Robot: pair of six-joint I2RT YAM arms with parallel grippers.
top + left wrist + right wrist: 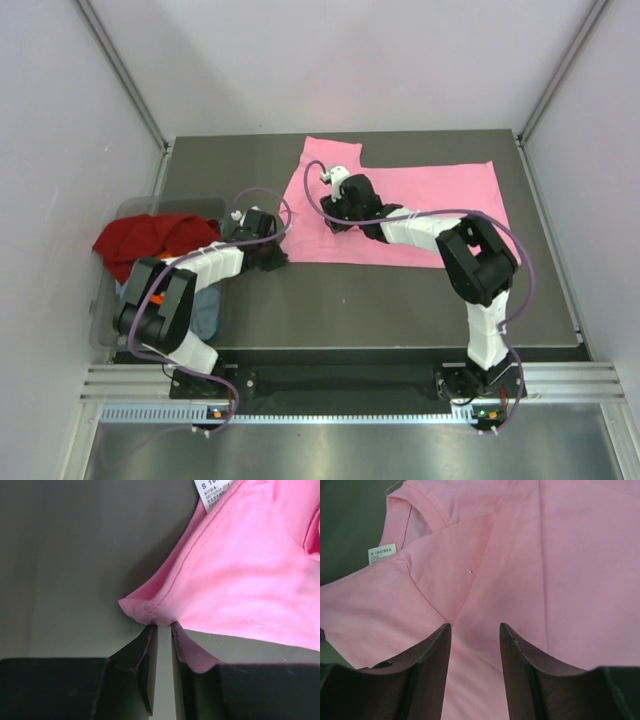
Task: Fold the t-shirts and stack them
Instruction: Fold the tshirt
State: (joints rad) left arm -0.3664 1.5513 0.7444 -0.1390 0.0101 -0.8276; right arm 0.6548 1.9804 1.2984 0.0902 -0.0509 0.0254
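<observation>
A bright pink t-shirt [430, 210] lies partly folded on the dark table, its white neck label [381, 554] showing near the collar. My left gripper [276, 260] is at the shirt's near left corner. In the left wrist view its jaws [162, 625] stand a narrow gap apart, with the slightly raised pink hem [145, 607] right at the tips; whether they pinch it is unclear. My right gripper [336, 222] is low over the shirt near the collar. In the right wrist view it [475, 625] is open, with flat pink cloth [560, 555] below and nothing between the fingers.
A clear plastic bin [105, 300] stands at the table's left edge. A dark red t-shirt [150, 240] is draped over its rim and a grey-blue one [207, 315] lies inside. Light walls enclose the table on three sides.
</observation>
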